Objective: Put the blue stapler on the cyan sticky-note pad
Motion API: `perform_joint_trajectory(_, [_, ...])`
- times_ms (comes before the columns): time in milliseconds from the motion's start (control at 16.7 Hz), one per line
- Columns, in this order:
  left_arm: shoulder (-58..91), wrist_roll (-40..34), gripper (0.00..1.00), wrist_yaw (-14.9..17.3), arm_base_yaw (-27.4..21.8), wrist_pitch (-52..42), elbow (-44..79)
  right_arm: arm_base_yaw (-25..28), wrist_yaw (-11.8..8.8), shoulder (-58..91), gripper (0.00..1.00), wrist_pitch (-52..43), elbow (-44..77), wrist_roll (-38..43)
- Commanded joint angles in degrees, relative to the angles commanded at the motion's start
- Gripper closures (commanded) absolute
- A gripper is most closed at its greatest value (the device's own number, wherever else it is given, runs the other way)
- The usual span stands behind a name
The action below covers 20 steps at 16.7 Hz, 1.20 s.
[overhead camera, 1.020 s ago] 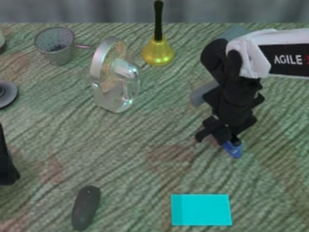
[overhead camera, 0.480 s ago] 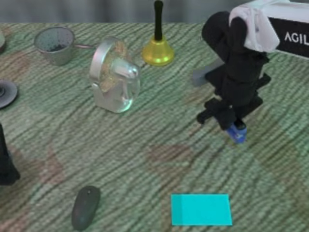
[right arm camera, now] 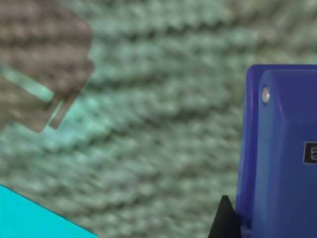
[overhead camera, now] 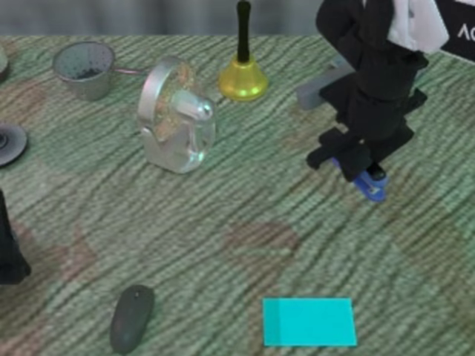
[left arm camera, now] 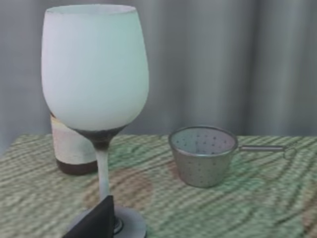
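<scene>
My right gripper (overhead camera: 362, 169) is shut on the blue stapler (overhead camera: 370, 182) and holds it above the cloth at the right of the table. In the right wrist view the blue stapler (right arm camera: 282, 158) fills the side of the picture, with one black fingertip (right arm camera: 225, 224) against it. The cyan sticky-note pad (overhead camera: 309, 322) lies flat near the front edge, nearer than the stapler and a little to its left. A corner of the cyan sticky-note pad (right arm camera: 29, 218) shows in the right wrist view. My left gripper (overhead camera: 7, 256) is parked at the left edge, open.
A silver desk fan (overhead camera: 177, 115), a gold bell (overhead camera: 242, 78) and a metal strainer (overhead camera: 84, 68) stand at the back. A dark mouse (overhead camera: 132, 317) lies front left. A grey wallet (overhead camera: 323, 87) is partly hidden behind the right arm. A wine glass (left arm camera: 94, 69) stands beside the left gripper.
My right gripper has risen with the blue stapler in it, moving up and slightly right in the top view. The left arm has not moved.
</scene>
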Motion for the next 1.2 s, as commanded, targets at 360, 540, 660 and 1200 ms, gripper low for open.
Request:
perform_joint_trajectory(360, [0.0, 0.0, 0.0, 0.0, 0.0, 0.0, 0.0, 5.5, -0.1, -4.4, 1.0, 0.7, -5.1, -8.6])
perform_joint_trajectory(540, [0.0, 0.0, 0.0, 0.0, 0.0, 0.0, 0.0, 10.8, -0.2, -8.9, 1.0, 1.5, -10.4, -17.0])
perform_joint_trajectory(660, [0.0, 0.0, 0.0, 0.0, 0.0, 0.0, 0.0, 14.5, -0.3, -12.1, 1.0, 1.9, -14.2, -23.0])
perform_joint_trajectory(1200, [0.0, 0.0, 0.0, 0.0, 0.0, 0.0, 0.0, 21.8, -0.4, -18.4, 1.0, 3.0, -21.6, -34.6])
